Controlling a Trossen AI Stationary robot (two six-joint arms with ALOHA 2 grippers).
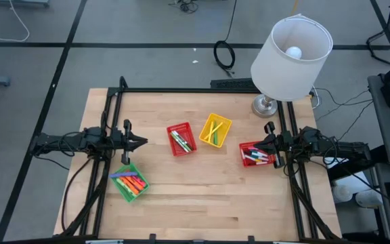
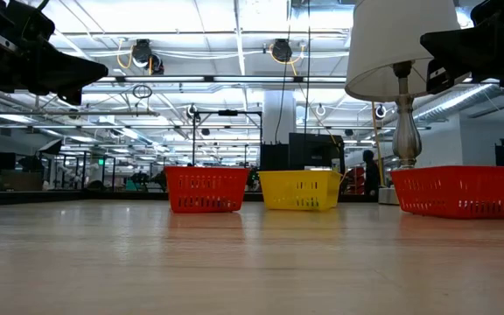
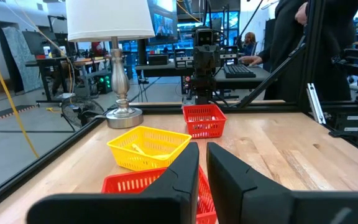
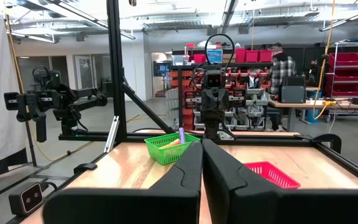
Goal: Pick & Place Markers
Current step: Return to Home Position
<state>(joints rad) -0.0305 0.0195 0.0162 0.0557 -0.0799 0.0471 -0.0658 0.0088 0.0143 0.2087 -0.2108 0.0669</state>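
Mid-frame, left tool (image 1: 139, 141) and right tool (image 1: 266, 142) closed, empty; markers (image 1: 133, 181) look light, stiff, slick, so pinch mid-barrel.

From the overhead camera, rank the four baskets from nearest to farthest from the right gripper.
1. Right red basket: right side, directly beside the right gripper.
2. Yellow basket: centre, toward the back.
3. Middle red basket: just left of the yellow one.
4. Green basket: far left, toward the front.
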